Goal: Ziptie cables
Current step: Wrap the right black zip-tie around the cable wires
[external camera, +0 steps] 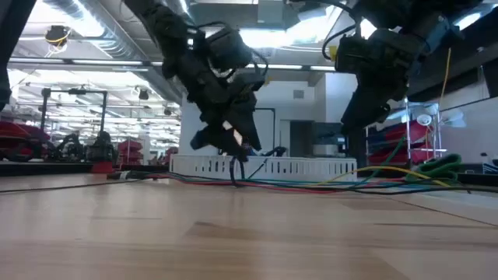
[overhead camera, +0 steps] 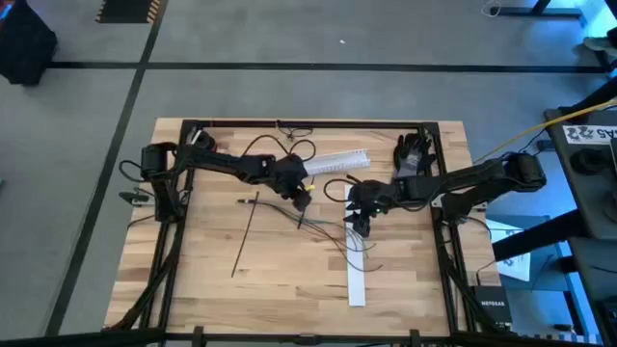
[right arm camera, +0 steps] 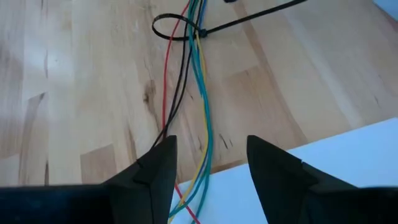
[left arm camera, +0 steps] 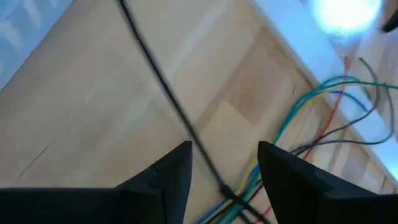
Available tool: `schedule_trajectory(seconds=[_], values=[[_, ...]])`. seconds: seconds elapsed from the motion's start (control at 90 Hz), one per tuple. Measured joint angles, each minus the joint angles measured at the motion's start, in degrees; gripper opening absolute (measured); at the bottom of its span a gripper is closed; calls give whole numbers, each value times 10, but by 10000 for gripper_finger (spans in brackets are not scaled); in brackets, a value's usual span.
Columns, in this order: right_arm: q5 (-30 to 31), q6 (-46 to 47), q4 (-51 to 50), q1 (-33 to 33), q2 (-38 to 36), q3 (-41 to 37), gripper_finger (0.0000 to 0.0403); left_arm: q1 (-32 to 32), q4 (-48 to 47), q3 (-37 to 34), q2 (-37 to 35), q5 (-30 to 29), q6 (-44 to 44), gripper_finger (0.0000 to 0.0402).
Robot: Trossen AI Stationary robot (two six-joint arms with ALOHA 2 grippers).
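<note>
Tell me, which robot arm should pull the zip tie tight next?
Probably the left. The left gripper is open right over the zip tie's black tail, which runs between its fingers. The right gripper, also open, straddles the cables farther from the loop.

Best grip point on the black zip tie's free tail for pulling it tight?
Grip the thin black zip tie on its straight tail just past the loop, coming from above. The tail sticks up off the wooden table, clear of the coloured thin cables, so fingers can straddle it.
</note>
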Motion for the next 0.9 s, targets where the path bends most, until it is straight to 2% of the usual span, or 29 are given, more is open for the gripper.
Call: schedule_trajectory(seconds=[0.256,0.333,0.5,0.633,0.767,0.9], values=[[28,-5,13,0,0,0,186,-9,106,-61,9,-1,-10,174],[33,-5,14,0,0,0,186,-10,117,-67,27,-1,-12,174],[33,-5,14,0,0,0,186,-14,200,-66,57,25,-22,174],[32,-1,12,0,0,0,186,-15,210,-66,58,26,-10,171],[34,-1,15,0,0,0,186,-17,210,-66,59,37,26,137],[38,-2,20,0,0,0,186,-22,210,-66,59,39,53,69]])
